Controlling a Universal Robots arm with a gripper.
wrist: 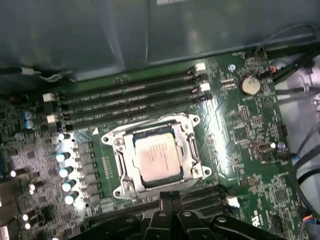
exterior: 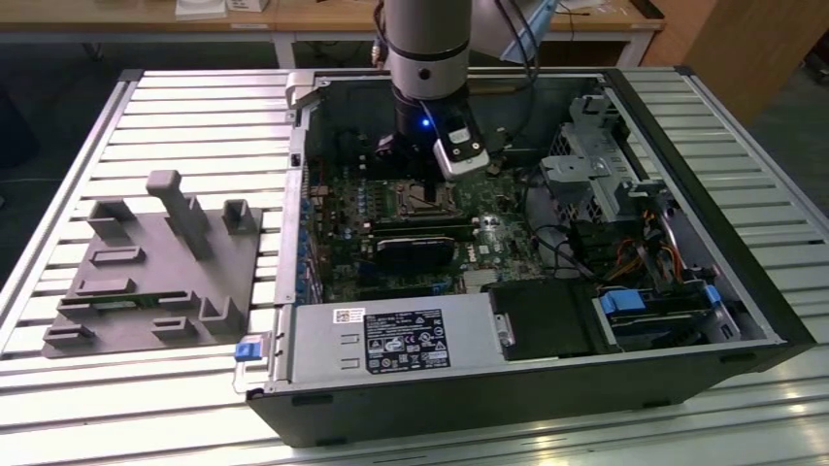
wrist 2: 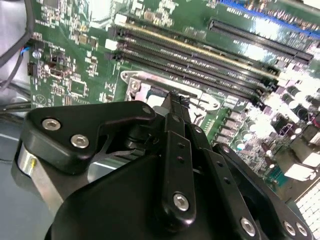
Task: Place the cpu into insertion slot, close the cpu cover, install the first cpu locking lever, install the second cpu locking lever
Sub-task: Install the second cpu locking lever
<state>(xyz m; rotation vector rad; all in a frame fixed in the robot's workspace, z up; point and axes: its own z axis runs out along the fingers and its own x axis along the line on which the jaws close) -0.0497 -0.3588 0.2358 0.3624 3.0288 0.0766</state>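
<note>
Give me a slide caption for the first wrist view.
CPU seated in its socket, cover closed around it, gripper just beside.

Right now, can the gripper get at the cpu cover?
Probably yes. The gripper hangs right beside the cpu cover, which lies closed around the cpu, with nothing between them.

A robotics lab or assembly workshop: an opened computer case [exterior: 545, 282] lies on a tabletop [exterior: 194, 126] of slotted aluminium rails, its motherboard [exterior: 402, 228] exposed. Beside the case sits a grey moulded fixture [exterior: 155, 277]. Behind the case stand wooden desks [exterior: 311, 19], and a robot arm [exterior: 428, 49] reaches into the case.
</note>
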